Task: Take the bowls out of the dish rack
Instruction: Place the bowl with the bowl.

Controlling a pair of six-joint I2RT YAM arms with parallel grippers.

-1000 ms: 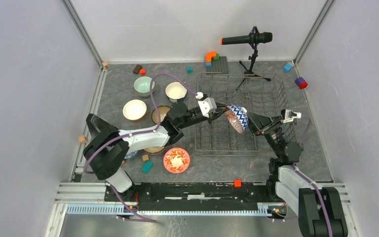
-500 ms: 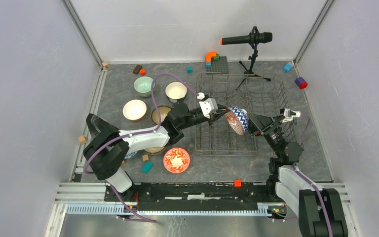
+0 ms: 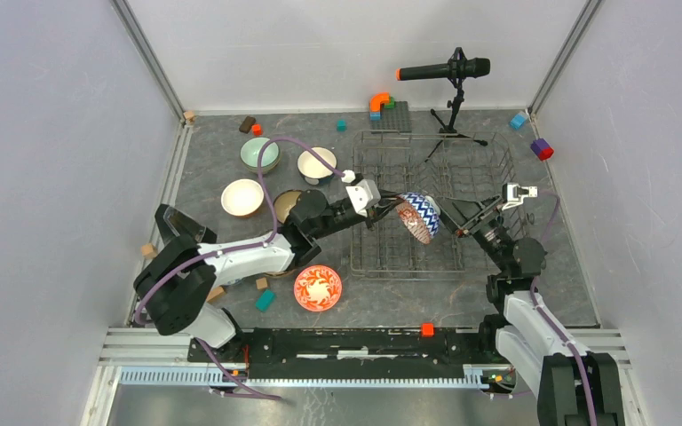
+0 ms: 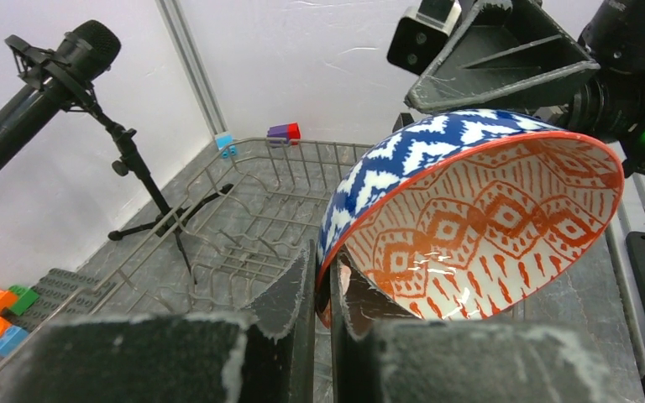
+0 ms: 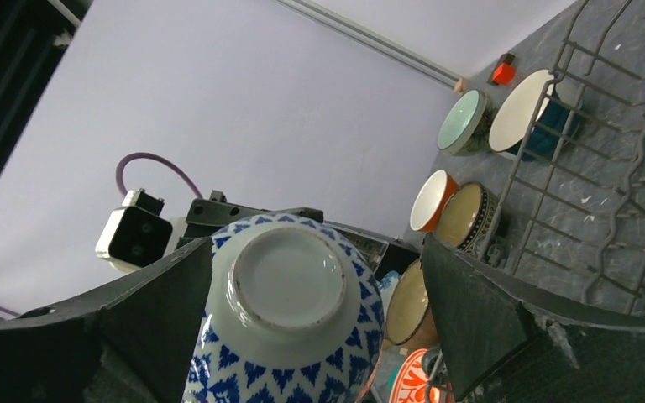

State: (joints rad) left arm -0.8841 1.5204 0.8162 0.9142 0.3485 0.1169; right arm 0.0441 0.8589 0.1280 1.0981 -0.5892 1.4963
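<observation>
My left gripper [image 3: 398,204] is shut on the rim of the blue-white zigzag bowl [image 3: 418,216], held tilted above the wire dish rack [image 3: 408,259]. In the left wrist view its fingers [image 4: 326,270] pinch the rim, and the bowl's orange-patterned inside [image 4: 487,218] faces the camera. My right gripper [image 3: 459,216] is open just right of the bowl. In the right wrist view the bowl's white foot [image 5: 290,277] sits between the spread fingers [image 5: 317,245]. Pale green [image 3: 258,153], cream [image 3: 317,163], orange [image 3: 242,197] and dark striped [image 3: 288,205] bowls and a red-white [image 3: 318,287] plate stand on the table to the left.
A microphone [image 3: 444,69] on a tripod stands at the rack's back edge. A grey studded plate [image 3: 394,115] with blocks lies behind the rack. Loose toy blocks lie about, among them purple-red [image 3: 542,148], blue [image 3: 518,120] and teal [image 3: 265,300]. Walls close in on three sides.
My left gripper has carried the zigzag bowl a little to the left. My right gripper stays beside it and its wrist has turned slightly.
</observation>
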